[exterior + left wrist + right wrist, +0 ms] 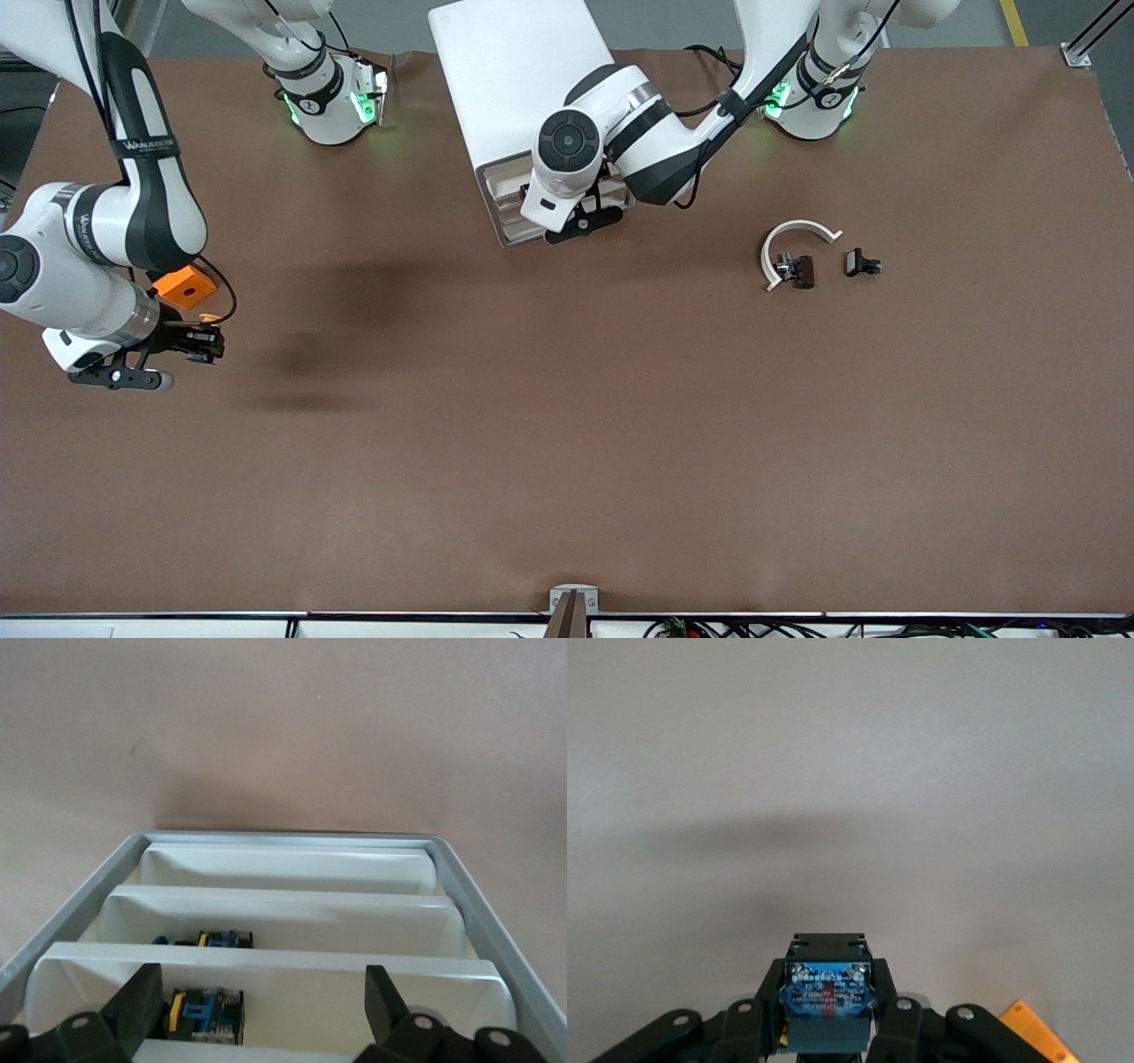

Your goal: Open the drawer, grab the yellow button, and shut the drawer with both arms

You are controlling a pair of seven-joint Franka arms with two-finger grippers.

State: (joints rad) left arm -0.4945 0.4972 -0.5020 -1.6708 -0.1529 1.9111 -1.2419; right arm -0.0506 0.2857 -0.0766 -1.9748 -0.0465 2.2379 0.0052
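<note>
Button [828,997] sits pinched in the shut jaws of the right gripper [202,344], its bluish labelled base facing the wrist camera and a sliver of orange showing beside the black body. That gripper hangs over the desk [567,461] toward the right arm's end, with nothing under it but bare brown surface.

At the cabinet [509,80], the left gripper [266,1001] hovers over the front of the drawers, its jaws spread as wide as they go and holding nothing. From the left wrist, the drawer [275,961] on top shows its white front lip between the two fingers [142,997], with small blue and yellow parts lying inside it and in the one below; the tiers step outward, so the top tray looks not yet pushed home, though how far out it stands I cannot tell.

Judging by this, opening and taking are done and closing is the step in hand. The next move asks the left gripper to meet the drawer's front edge squarely and push it straight into the cabinet, while the right arm keeps its hold and stays clear.

Nearer the left arm's end lie a white curved piece [793,244] and two small dark clips [861,263].
</note>
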